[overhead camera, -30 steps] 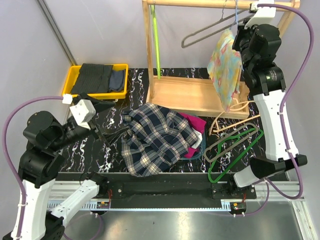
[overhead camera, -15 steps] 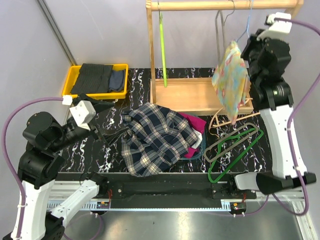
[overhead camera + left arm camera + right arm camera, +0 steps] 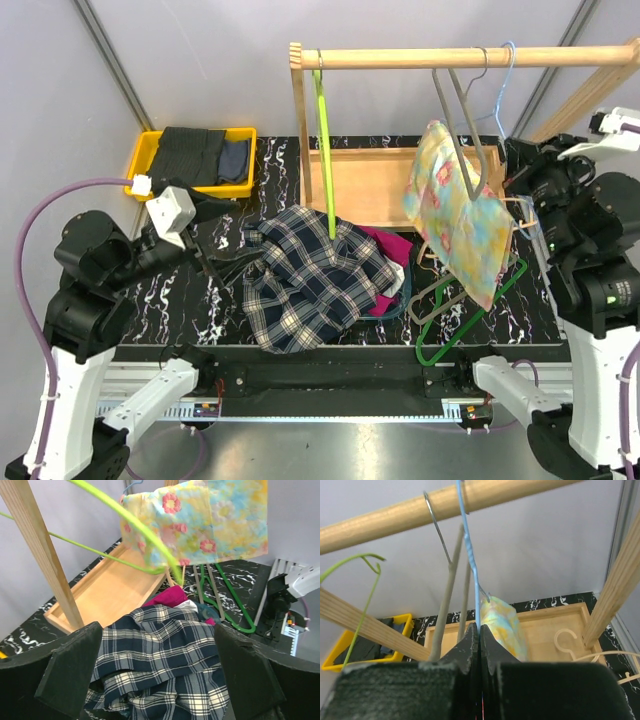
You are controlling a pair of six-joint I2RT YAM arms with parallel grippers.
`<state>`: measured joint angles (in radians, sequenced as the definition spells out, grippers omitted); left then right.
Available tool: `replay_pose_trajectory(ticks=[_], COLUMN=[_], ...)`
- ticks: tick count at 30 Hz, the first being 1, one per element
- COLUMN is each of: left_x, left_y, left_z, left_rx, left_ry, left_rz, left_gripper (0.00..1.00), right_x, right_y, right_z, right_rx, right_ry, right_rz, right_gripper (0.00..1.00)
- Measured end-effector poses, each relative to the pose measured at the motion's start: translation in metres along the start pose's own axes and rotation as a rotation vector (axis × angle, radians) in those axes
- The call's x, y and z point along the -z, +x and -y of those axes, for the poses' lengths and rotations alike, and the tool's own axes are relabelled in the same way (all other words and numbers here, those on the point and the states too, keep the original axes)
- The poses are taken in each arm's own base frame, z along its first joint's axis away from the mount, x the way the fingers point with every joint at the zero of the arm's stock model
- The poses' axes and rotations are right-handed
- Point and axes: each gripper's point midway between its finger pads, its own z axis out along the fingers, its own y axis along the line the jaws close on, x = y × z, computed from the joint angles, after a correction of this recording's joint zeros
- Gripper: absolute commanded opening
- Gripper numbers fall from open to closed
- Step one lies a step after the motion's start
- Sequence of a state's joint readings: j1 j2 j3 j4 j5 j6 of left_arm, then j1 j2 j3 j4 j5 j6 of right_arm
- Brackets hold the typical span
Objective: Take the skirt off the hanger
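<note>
A black marbled table (image 3: 200, 310) carries a wooden clothes rack (image 3: 370, 185), whose tray-like base sits at the back and whose round rail (image 3: 400, 58) runs across the top. At the middle of the table lies a heap of clothes, with a dark plaid garment (image 3: 310, 280) on top and a magenta piece (image 3: 390, 245) showing at its right edge. The floral skirt (image 3: 455, 215), yellow and blue with pink flowers, is still on the blue hanger (image 3: 470, 550), which hooks over the right part of the rail. In the top view the skirt hangs at a slant in front of the rack, above the right side of the table and over the loose hangers lying there. A yellow bin (image 3: 140, 160) at the back left corner holds dark folded clothes (image 3: 190, 155). A green hanger (image 3: 440, 345) lies on the table right of the heap, among other loose hangers. A lime hanger (image 3: 325, 150) hangs from the left end of the rail, and a grey hanger (image 3: 460, 110) hangs just left of the blue one. The right fingers (image 3: 480, 632) are raised under the rail and pressed together on the blue hanger's wire, with the top of the skirt just behind them. The left fingers (image 3: 225, 268) are spread wide, hold nothing and hover high above the left edge of the plaid garment.
</note>
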<state>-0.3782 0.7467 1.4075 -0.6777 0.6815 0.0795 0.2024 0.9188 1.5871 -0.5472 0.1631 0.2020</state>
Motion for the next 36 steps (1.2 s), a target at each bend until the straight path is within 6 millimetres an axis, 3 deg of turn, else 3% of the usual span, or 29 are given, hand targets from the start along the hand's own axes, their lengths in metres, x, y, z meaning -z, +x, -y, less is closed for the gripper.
replay_pose_trajectory(ticks=[3, 8, 13, 23, 29, 36], left_x=[-0.007, -0.012, -0.002, 0.005, 0.008, 0.010], left_y=[0.000, 0.000, -0.006, -0.009, -0.010, -0.007], left_z=[-0.002, -0.005, 0.001, 0.003, 0.001, 0.000], left_rx=[0.027, 0.049, 0.024, -0.007, -0.027, -0.037], left_ry=[0.012, 0.014, 0.006, -0.008, -0.026, -0.038], left_rz=[0.000, -0.002, 0.022, 0.031, 0.024, 0.009], left_gripper=[0.99, 0.99, 0.99, 0.99, 0.99, 0.99], right_x=[0.000, -0.039, -0.085, -0.117, -0.140, -0.149], right_y=[-0.014, -0.024, -0.005, -0.001, -0.028, -0.056], right_z=[-0.004, -0.010, -0.005, 0.013, 0.018, 0.015], right_rx=[0.009, 0.051, 0.129, 0.304, 0.346, 0.335], right_ry=[0.003, 0.016, 0.042, 0.106, 0.171, 0.196], right_rz=[-0.019, -0.025, -0.032, 0.075, 0.204, 0.293], right_gripper=[0.00, 0.00, 0.00, 0.00, 0.00, 0.00])
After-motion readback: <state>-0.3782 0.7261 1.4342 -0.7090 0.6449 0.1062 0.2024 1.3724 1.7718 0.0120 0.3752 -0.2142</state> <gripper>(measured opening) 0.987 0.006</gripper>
